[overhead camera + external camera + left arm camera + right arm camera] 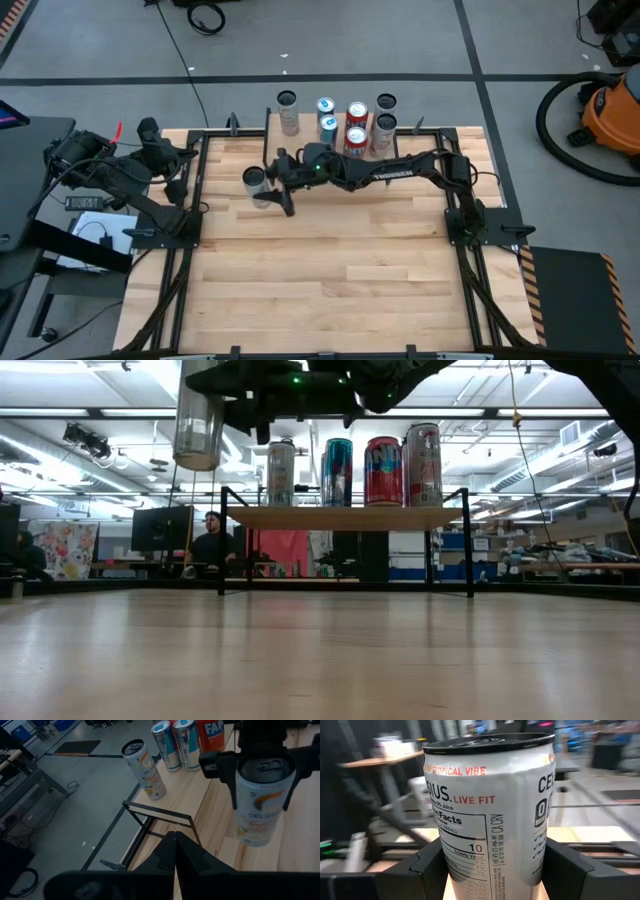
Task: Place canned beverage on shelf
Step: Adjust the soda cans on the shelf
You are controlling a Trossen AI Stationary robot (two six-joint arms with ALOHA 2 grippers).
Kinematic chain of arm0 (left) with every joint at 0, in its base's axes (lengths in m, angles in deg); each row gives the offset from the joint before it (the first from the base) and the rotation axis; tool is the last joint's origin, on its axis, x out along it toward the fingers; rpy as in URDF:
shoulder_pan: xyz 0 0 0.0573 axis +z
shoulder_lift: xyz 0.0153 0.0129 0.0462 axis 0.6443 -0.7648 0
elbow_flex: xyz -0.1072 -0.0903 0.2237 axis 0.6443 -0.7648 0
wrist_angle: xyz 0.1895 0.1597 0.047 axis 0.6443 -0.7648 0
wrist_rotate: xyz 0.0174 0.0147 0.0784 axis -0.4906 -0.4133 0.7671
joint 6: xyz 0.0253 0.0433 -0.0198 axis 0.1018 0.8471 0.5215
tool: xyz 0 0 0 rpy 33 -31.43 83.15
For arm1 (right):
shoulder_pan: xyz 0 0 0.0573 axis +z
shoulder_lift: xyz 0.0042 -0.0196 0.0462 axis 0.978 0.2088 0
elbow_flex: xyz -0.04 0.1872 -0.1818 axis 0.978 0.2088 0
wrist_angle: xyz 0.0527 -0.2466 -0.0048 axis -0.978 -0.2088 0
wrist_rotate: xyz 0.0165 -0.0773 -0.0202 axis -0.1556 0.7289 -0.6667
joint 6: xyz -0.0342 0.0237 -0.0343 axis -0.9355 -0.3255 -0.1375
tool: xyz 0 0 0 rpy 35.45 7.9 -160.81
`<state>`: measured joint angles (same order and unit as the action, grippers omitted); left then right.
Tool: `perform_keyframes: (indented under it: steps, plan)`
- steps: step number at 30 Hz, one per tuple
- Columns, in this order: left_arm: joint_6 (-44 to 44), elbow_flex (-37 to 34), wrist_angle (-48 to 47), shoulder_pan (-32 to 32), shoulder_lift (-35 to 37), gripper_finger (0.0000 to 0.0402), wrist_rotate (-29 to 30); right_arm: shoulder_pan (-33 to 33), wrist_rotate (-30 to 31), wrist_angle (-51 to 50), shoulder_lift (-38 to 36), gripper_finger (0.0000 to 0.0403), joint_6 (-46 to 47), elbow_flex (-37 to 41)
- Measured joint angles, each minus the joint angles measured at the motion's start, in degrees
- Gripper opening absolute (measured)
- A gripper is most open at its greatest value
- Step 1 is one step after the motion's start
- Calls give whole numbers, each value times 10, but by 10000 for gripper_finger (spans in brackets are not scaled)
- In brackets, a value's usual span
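A white canned beverage hangs high above the table's far left part, with my right gripper shut on it. The low view shows the can left of the shelf and higher than its board. The shelf, a light-wood board on black legs, stands at the table's far edge and carries several cans. My left gripper is shut on nothing, held above the table's far left corner. My right gripper pinches the upper part of the can's wall between its two fingers, one on each side. The fingers lie level and come from the table's right side. The can stands upright in the hold, lifted clear of the table.
A white can stands alone at the shelf's left end. An orange vacuum sits on the floor beyond the table's right edge. A person sits in the room behind the table. Black frame rails run along both table sides.
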<state>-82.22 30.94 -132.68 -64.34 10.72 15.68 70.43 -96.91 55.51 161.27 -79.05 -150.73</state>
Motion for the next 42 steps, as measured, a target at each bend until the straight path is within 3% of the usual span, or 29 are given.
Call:
perform_keyframes:
  steps: [7,17,28,38,42]
  plan:
    - [-1,0,0,0,0,7,0,37,132,1,0,257,-8,0]
    - [-1,0,0,0,0,7,0,88,438,29,0,259,-50,0]
    - [-1,0,0,0,0,7,0,89,681,31,0,259,17,0]
    - [1,0,0,0,0,7,0,91,764,26,0,259,54,0]
    - [1,0,0,0,0,7,0,87,727,16,1,259,36,0]
